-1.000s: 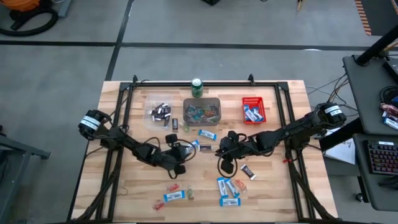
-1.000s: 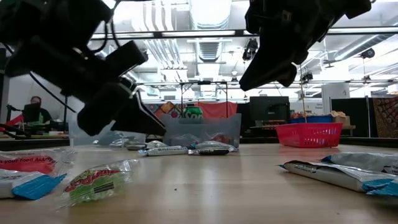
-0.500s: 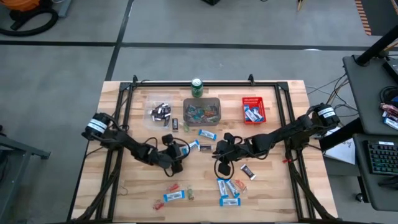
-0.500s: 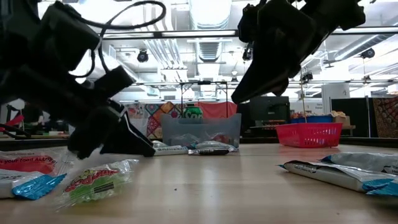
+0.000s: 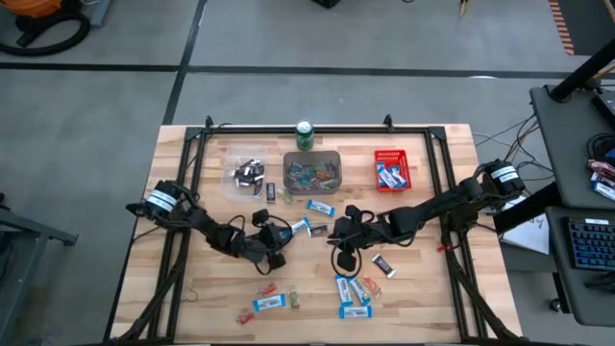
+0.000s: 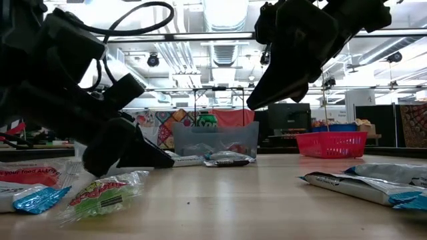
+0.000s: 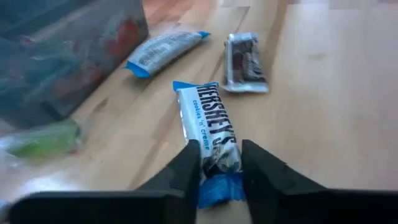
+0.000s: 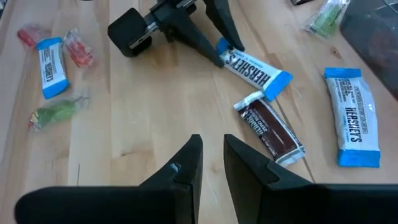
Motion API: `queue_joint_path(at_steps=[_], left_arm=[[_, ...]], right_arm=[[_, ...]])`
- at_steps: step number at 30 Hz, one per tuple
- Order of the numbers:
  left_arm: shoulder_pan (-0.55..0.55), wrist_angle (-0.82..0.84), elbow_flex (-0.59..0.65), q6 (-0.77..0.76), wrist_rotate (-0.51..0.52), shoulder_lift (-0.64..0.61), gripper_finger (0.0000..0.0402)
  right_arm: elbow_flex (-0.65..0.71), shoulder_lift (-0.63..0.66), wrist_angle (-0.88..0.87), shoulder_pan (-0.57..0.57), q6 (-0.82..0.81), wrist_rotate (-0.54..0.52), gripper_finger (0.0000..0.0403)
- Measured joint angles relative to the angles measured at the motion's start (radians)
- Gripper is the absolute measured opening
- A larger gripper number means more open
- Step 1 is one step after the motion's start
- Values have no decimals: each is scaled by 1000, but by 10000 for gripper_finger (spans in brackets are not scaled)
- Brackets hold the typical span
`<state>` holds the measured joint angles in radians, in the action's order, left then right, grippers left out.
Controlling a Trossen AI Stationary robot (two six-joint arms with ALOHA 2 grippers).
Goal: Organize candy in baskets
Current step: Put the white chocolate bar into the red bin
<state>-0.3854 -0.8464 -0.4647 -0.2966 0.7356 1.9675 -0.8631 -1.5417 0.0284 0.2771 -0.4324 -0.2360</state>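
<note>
left end effector (image 7: 216,163) gripping blue-and-white bar (image 7: 211,127), low on table

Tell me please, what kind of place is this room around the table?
Probably a robotics lab or workshop. The low view shows exposed ceiling ducts and monitors behind the wooden table; the high view shows a bare concrete floor and a desk with a keyboard.

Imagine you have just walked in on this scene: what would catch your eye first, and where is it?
First, the left gripper at the table's middle, its fingers closed around one end of a blue-and-white Hershey's bar lying on the wood. Just across from it, the right gripper hovers empty above a dark brown bar. Behind them along the far edge stand the clear basket, grey basket and red basket.
</note>
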Motion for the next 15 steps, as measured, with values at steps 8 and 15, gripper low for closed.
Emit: queue_joint_path(at_steps=[8, 15], left_arm=[[-6, -31, 3, 54, 9, -30, 1], [-27, -37, 3, 82, -11, -69, 1]], right_arm=[[0, -31, 71, 0, -48, -1, 57], [0, -124, 223, -54, -205, -29, 61]])
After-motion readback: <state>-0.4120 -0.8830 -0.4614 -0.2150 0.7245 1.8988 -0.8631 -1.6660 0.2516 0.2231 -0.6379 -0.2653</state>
